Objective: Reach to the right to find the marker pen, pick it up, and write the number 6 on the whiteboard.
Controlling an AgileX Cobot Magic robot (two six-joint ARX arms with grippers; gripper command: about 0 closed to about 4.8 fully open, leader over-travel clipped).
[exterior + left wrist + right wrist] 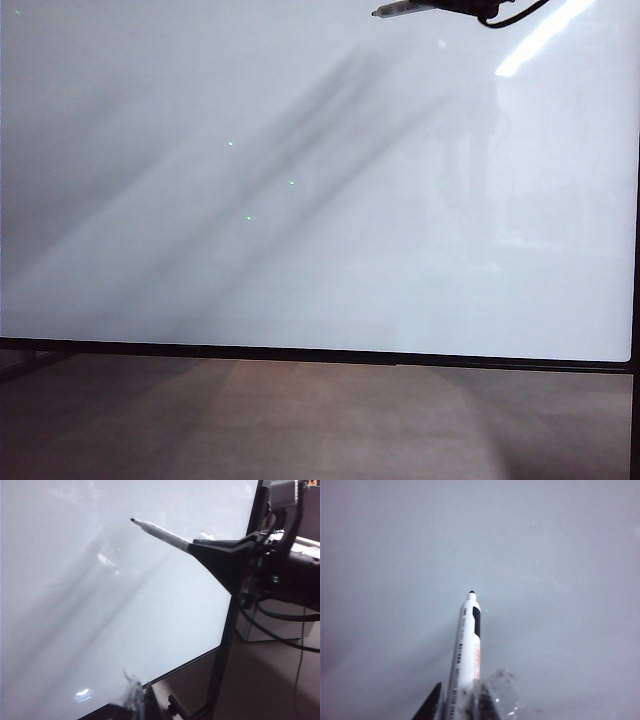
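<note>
One whiteboard [300,250], upright in its thin black frame, blank all over; no number 6 on it yet, only shadows, glare and a few green specks.

One marker pen [467,650], white barrel with a black band and black tip, uncapped. It was pinched between the fingers of the right gripper [462,705], barrel running straight out past them so the tip led toward the board. That grip made sense to me: pen in line with the arm, nib foremost, ready to press on the surface.

From the outside camera the pen [400,9] and its gripper [470,6] entered at the upper right of the board, pen lying roughly level. In the left wrist camera the tip [134,520] stood just off the white surface, near but, as far as I could judge, not touching.

Left gripper [132,700]: only a scrap of it showed, low by the board's bottom edge. Couldn't tell whether its fingers were spread or together. Nothing seen in it.

Count: one board, one pen, two arms, no digits.
</note>
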